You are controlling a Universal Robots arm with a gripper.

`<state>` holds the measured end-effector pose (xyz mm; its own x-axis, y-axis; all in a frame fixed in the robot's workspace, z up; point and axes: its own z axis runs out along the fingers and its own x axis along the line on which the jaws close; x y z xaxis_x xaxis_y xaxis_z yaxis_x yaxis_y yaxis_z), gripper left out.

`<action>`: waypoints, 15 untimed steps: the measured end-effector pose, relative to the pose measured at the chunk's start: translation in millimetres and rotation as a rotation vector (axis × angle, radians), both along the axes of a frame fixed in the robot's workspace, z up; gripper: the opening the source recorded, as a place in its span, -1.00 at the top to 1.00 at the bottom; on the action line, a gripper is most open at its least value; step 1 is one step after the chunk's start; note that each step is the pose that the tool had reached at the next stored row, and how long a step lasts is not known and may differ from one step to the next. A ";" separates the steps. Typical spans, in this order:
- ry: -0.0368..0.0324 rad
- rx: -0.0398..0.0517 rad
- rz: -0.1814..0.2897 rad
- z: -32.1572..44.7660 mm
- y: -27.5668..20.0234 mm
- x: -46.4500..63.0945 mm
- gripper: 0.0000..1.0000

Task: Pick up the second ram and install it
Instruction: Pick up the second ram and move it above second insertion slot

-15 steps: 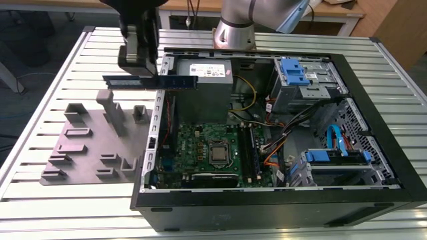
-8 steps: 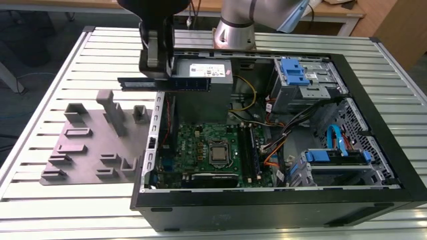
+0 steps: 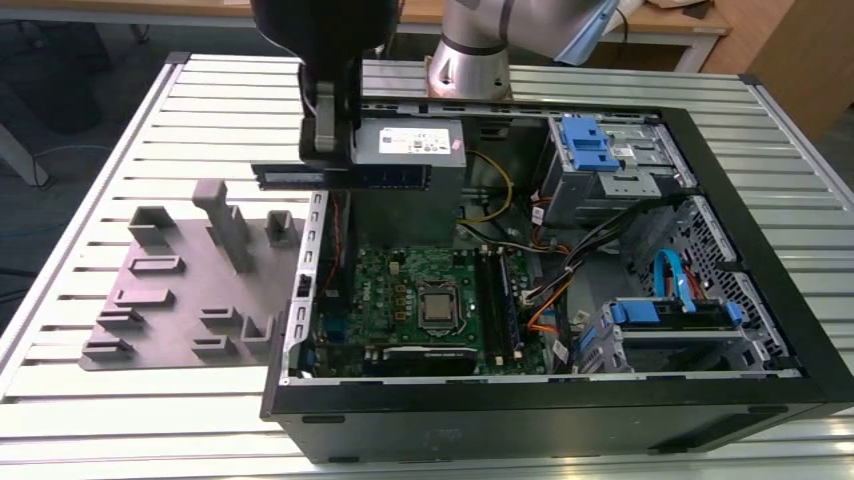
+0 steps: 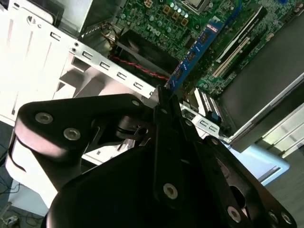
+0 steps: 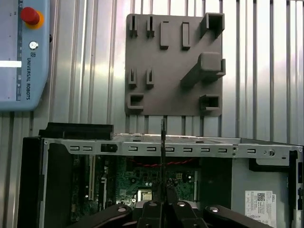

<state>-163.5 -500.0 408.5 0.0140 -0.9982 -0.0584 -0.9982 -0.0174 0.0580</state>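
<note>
We see the pincer (image 4: 164,97) clenched tight on the second ram (image 4: 195,50), a thin, flat, blue strip with small dark chips. In the exterior view it hangs level over the open black computer case (image 3: 534,420), near the side by the grey plastic tray (image 3: 174,290). We think it must stay straight and match the long thin slots (image 3: 501,290) on the bumpy green board (image 3: 400,285). The ridged metal worktop (image 3: 80,250) looks shiny.
</note>
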 end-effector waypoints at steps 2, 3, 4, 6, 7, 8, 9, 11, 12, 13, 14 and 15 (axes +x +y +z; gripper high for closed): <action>0.0002 0.0000 0.000 -3.6 0.0 3.4 0.78; 0.0002 0.0000 0.000 -5.0 0.0 5.2 0.78; 0.0003 0.0000 0.000 -6.2 0.1 7.1 0.78; 0.0003 0.0001 0.000 -8.3 0.0 10.5 0.78; 0.0003 0.0000 0.000 -9.3 0.0 12.1 0.78; 0.0003 0.0001 0.000 -10.2 0.0 13.7 0.78; 0.0004 -0.0001 0.000 -11.1 0.0 15.4 0.78; 0.0004 0.0000 0.000 -13.1 0.0 18.7 0.78; 0.0004 0.0002 0.000 -14.1 0.0 20.0 0.78; 0.0004 0.0001 0.000 -15.0 0.0 21.2 0.78; 0.0004 0.0001 0.000 -15.8 0.0 22.3 0.78; 0.0005 0.0000 0.000 -16.5 0.0 23.3 0.78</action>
<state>-140.3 -500.0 391.9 0.0140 -0.9982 -0.0584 -0.9981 -0.0174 0.0585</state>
